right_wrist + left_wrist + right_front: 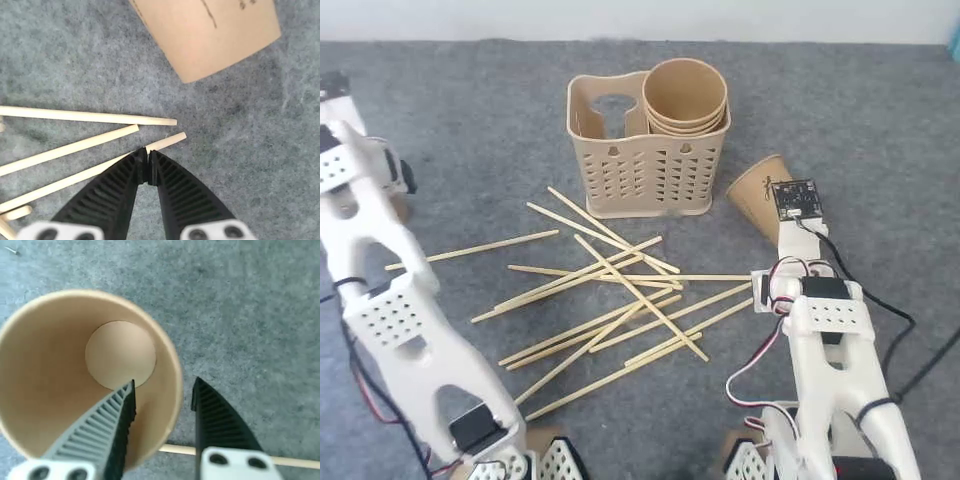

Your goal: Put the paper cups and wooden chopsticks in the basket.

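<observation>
High view: the basket [645, 170] stands at the back of the grey carpet [470, 110], with a stack of paper cups [685, 95] in one compartment. A fallen cup [757, 190] lies on its side just beside that end, and wooden chopsticks [610, 290] are strewn in front. The left gripper [164, 390] is spread astride the rim of an upright cup [120, 355], one finger inside. The right gripper [148, 159] is pinched closed over a chopstick end [167, 141]; I can't tell whether it grips it.

Grey, felt-like surface [470, 120] spreads right across, fuzzy and mottled when seen close up. Along its far edge runs a pale, plain wall [620, 18]. Light is soft and even, throwing just faint shadows on the grey.
</observation>
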You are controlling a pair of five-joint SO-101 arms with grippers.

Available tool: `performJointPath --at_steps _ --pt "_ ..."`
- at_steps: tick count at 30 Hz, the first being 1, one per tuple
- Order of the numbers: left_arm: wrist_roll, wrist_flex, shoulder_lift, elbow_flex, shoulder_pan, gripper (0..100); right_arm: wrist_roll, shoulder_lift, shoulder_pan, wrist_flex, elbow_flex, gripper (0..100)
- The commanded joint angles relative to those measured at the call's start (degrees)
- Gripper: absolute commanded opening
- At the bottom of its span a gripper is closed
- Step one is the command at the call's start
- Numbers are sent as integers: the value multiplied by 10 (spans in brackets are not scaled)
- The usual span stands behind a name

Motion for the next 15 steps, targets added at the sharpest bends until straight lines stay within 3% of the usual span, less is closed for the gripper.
performJointPath --at_steps 1,4,15 --pt "-6 -12 -17 -31 11 109 8 -25 0 -7 -5 12" --pt "-3 -10 -40 -31 11 3 8 -25 0 -9 -5 12" --pt "-2 84 -194 -31 36 12 8 -25 0 -10 -5 12"
